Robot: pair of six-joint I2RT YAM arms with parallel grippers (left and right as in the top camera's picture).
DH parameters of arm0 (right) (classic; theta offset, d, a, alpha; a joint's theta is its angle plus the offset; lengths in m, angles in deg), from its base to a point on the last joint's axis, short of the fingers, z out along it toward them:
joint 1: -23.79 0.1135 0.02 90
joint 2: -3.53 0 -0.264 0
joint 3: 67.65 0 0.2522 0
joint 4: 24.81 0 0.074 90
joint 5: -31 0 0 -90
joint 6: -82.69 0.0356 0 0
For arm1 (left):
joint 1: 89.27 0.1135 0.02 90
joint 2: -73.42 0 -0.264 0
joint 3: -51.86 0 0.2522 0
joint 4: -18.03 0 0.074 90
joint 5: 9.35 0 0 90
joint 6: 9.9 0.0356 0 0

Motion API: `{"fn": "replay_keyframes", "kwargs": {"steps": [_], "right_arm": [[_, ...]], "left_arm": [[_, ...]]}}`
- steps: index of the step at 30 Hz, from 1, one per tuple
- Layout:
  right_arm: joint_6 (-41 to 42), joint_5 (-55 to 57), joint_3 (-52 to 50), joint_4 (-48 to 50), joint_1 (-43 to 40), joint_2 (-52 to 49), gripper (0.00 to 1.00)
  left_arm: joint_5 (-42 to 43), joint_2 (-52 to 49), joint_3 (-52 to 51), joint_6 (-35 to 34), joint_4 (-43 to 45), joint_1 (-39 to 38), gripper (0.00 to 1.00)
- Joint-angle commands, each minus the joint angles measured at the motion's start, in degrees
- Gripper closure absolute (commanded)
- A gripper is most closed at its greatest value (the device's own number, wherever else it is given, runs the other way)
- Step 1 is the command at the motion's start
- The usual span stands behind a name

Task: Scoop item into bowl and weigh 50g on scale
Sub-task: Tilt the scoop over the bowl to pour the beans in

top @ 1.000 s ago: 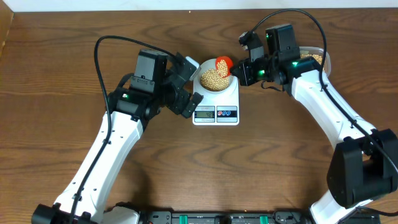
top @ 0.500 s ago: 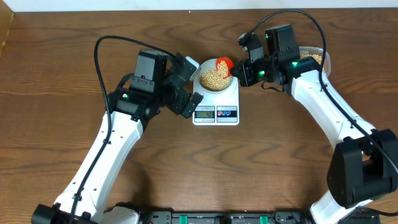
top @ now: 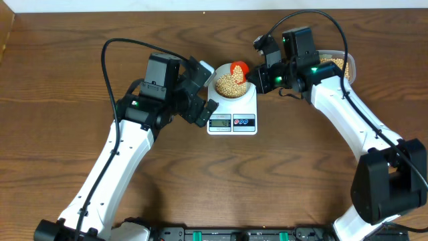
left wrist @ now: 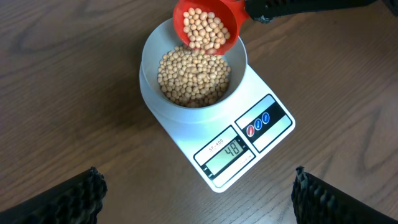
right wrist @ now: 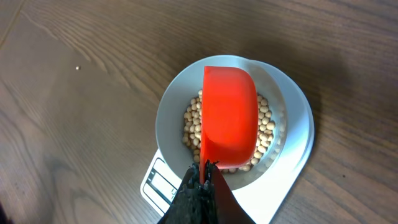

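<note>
Left gripper (top: 204, 91) spread wide, holding nothing, just left of the scale (left wrist: 252, 84). Bowl (left wrist: 148, 65) sits on the scale, partly filled with beans (left wrist: 193, 78); display (left wrist: 231, 149) reads 48. Red scoop (right wrist: 230, 118), tilted over the bowl's far-right rim, carries more beans. Right gripper (right wrist: 202, 183) clamped on the scoop's handle. Clear tub (top: 336, 62) at far right.

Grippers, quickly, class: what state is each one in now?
Left gripper: open, empty.
Right gripper: closed on the handle of the red scoop, over the bowl.
</note>
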Motion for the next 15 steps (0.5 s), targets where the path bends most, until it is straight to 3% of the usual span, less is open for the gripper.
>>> {"fn": "replay_keyframes", "kwargs": {"steps": [1, 15], "right_arm": [[3.3, -0.4, -0.1, 0.2, 0.5, 1.6, 0.99], [5.3, -5.0, -0.1, 0.7, -1.6, 1.6, 0.99]], "left_arm": [[-0.4, -0.4, -0.1, 0.1, -0.1, 0.0, 0.02], [-0.4, -0.4, -0.1, 0.1, -0.1, 0.0, 0.02]]}}
